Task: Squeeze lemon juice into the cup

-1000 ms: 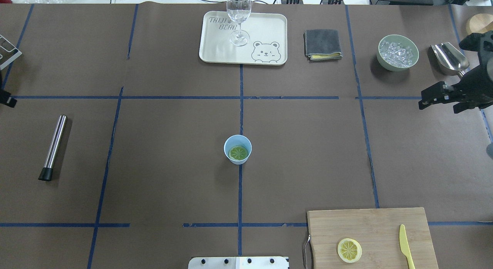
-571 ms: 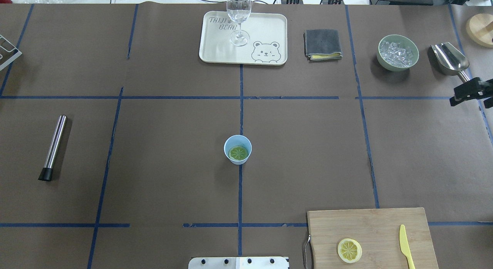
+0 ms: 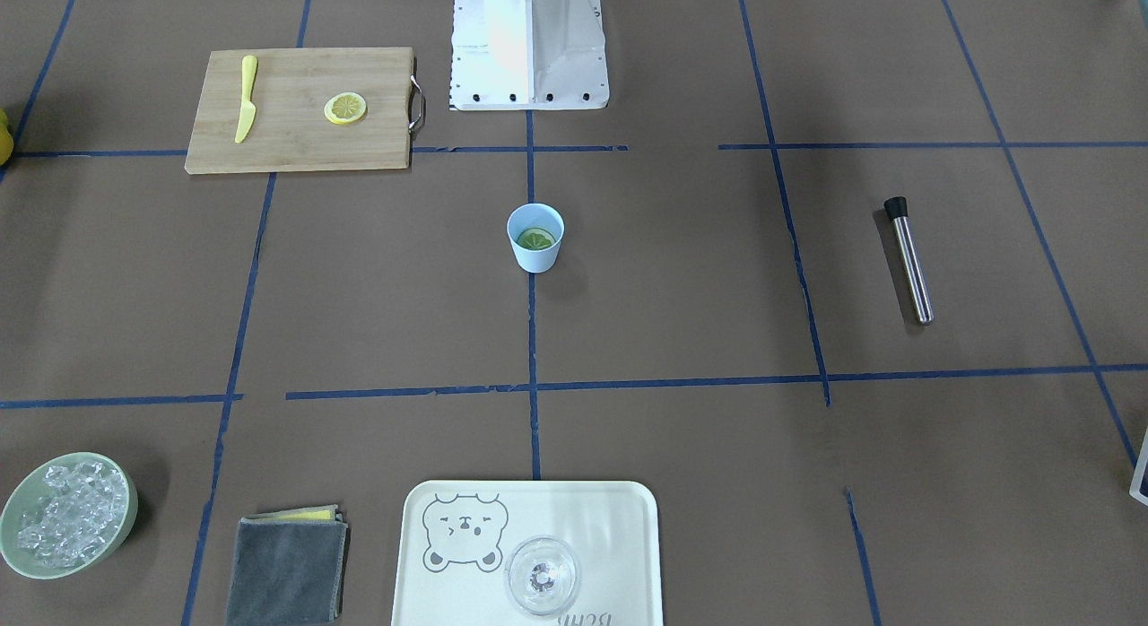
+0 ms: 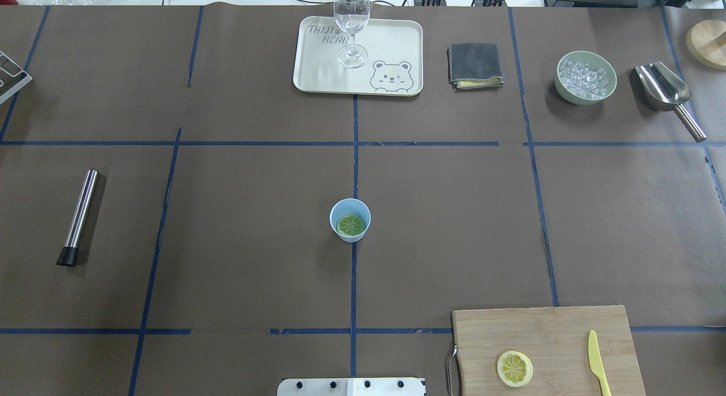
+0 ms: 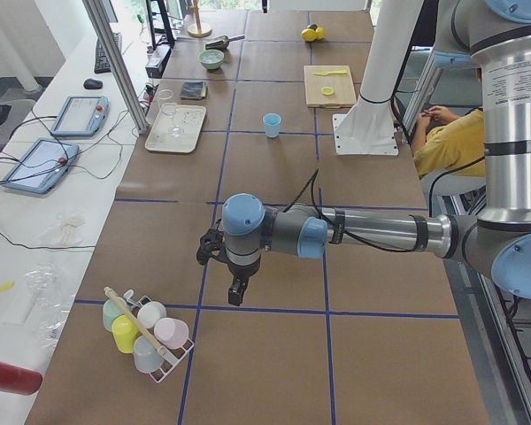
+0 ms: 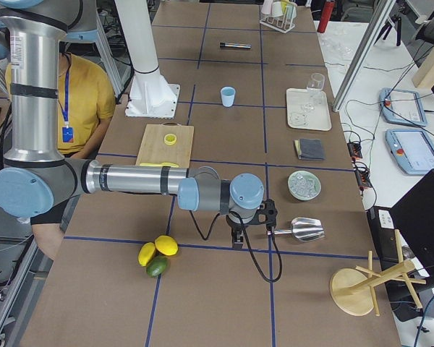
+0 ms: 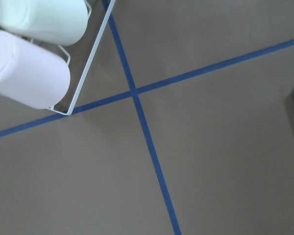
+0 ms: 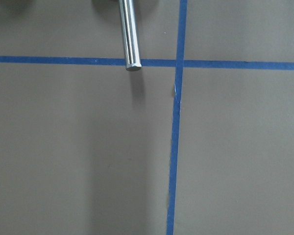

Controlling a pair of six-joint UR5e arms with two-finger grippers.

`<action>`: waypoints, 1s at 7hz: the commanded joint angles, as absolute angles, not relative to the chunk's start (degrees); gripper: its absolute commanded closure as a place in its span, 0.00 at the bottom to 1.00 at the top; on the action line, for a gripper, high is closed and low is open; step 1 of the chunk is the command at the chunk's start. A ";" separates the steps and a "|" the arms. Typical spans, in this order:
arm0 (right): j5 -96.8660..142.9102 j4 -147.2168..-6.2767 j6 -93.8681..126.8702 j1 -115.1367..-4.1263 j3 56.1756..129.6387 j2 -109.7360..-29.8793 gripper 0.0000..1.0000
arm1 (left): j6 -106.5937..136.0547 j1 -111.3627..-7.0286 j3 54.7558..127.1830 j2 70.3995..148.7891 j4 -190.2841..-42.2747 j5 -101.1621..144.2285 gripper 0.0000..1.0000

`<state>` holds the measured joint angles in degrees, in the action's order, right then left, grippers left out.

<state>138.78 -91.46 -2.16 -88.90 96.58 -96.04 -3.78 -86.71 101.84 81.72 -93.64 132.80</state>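
Nearest the robot's base we see the cutting board [image 4: 556,333], carrying a flat lemon slice [image 4: 515,368] and a yellow knife [image 4: 595,362]. Further out, at the middle of the counter [image 4: 227,214], the cup [image 4: 338,210] stands upright on a blue tape line, and a lime slice [image 4: 350,224] lies inside it, cut face up. Beyond the cup are a tray [image 4: 317,72] with a glass [image 4: 352,21], a folded cloth [image 4: 475,64] and a green bowl of ice [image 4: 567,95].

Neither gripper is near the cup. The left gripper [image 5: 235,297] hangs over the counter's left end, just beside a rack of cups [image 5: 146,328]. The right gripper [image 6: 237,238] hangs over the right end, near a metal scoop [image 6: 309,228]. Both point down, well apart from the lime. Their fingers are spread.
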 commanded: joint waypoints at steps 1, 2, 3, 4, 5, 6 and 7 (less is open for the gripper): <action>132.46 -95.60 -1.85 -87.20 101.33 -96.69 0.00 | 0.88 -86.75 102.04 81.57 -93.69 133.24 0.00; 132.71 -97.36 -1.85 -87.10 101.77 -96.59 0.00 | 0.79 -86.66 101.69 81.39 -93.78 135.94 0.00; 132.98 -97.30 -1.85 -87.19 102.30 -96.94 0.00 | 0.70 -86.49 101.52 80.52 -93.43 136.92 0.00; 133.15 -97.29 -1.85 -87.10 102.22 -96.68 0.00 | 1.05 -86.75 102.04 80.33 -93.69 140.33 0.00; 133.42 -97.21 -1.85 -87.10 102.30 -96.51 0.00 | 0.79 -87.01 102.04 80.59 -93.78 140.45 0.00; 133.50 -96.77 -1.93 -87.10 102.22 -96.42 0.00 | 0.62 -86.84 101.26 82.25 -93.69 140.36 0.00; 133.51 -96.85 -2.11 -86.75 102.04 -95.81 0.00 | 0.53 -87.01 101.86 83.22 -93.52 140.27 0.00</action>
